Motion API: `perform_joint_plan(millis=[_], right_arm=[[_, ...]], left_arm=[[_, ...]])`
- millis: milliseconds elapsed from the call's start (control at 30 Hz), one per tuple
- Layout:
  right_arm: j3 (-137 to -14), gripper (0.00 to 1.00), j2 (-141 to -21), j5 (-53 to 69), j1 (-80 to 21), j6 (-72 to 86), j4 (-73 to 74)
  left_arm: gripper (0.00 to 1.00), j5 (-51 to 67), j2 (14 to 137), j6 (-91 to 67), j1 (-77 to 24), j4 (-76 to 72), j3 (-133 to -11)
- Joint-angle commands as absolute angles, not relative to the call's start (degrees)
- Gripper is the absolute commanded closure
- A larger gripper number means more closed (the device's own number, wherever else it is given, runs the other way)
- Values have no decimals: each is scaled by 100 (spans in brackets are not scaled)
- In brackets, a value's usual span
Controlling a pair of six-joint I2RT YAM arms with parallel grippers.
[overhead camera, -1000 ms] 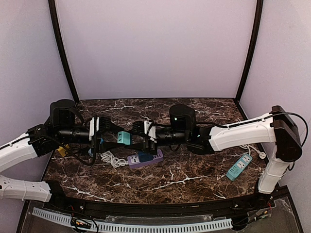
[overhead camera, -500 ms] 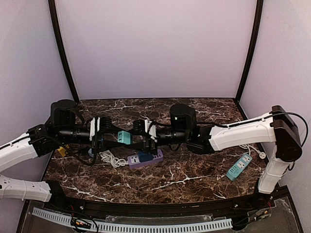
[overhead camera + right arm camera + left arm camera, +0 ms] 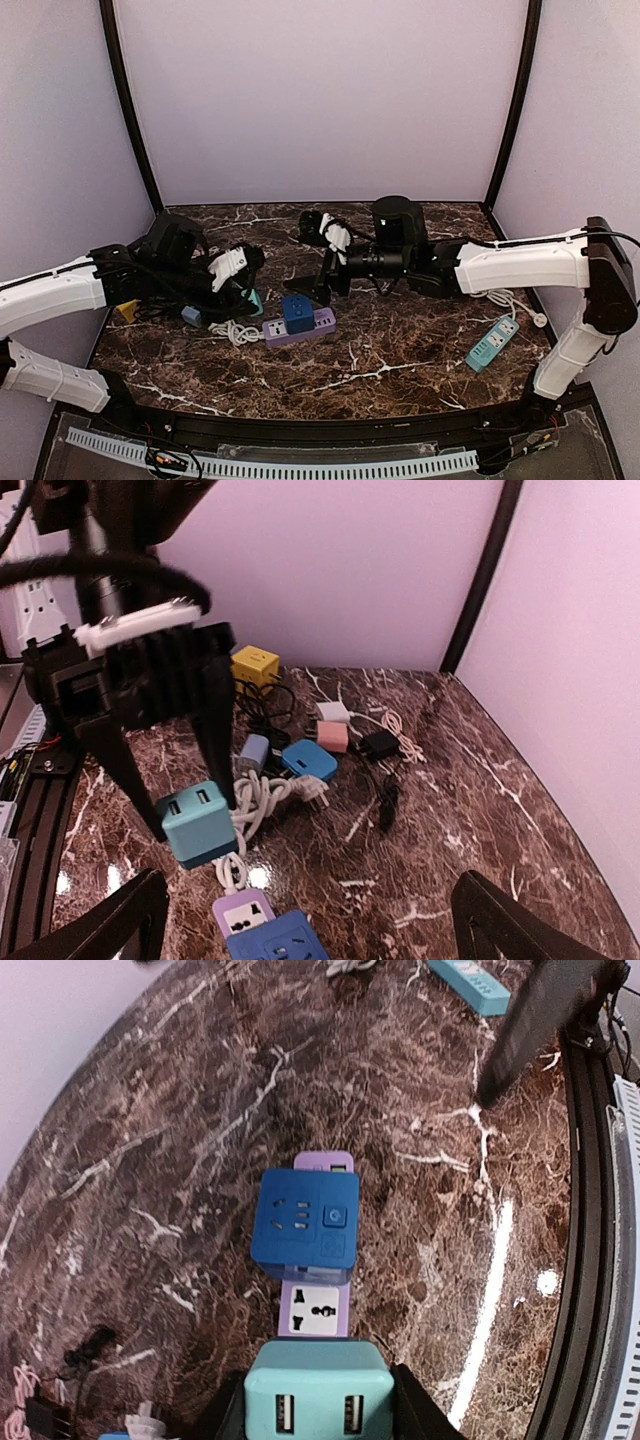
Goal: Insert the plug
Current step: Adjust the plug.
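teal usb charger point(image 3: 316, 1400): clamped by its sides in my left gripper point(image 3: 243, 288), jaws partly closed around it, usb ports facing my wrist, so the hidden prongs presumably point down. it hangs over the near end of the purple power strip point(image 3: 326, 1163), just short of the free white socket point(image 3: 316, 1317), apparently lined up for insertion. blue cube adapter point(image 3: 305, 1218): seated mid-strip, next to that socket. right gripper point(image 3: 320, 255): spread wide, holding nothing, raised aside, which leaves my approach unobstructed.
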State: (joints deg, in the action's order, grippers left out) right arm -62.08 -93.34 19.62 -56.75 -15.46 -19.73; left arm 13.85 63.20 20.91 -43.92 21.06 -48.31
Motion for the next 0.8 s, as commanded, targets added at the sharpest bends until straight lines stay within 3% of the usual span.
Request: perform_joint_plan(millis=[0,233,367,500,633,767], right_arm=[[-6559,1,-9471,1666,-5303,-523,-1011],[-6741,1,-9959,2014,-4794,299,-738],[-6756,13,-9965,2747,-4763,38,-768],[-6509,19,-9846,2451,-4956,-302,-1269],[-6015,19,-9995,2009,-5496,-361,-2882],[-6565,20,-10547,1523,-5806,-300,-3224]], left_arm=[[99,1171,6928,1636,-4379,2851,-5122],[99,751,7872,1387,-4377,2772,-5712],[99,467,7957,699,-4287,2864,-5864],[99,104,7866,-1076,-3957,3181,-6135],[99,691,7707,-1939,-3737,3163,-6356],[99,1439,7571,-2201,-3690,2935,-6296]])
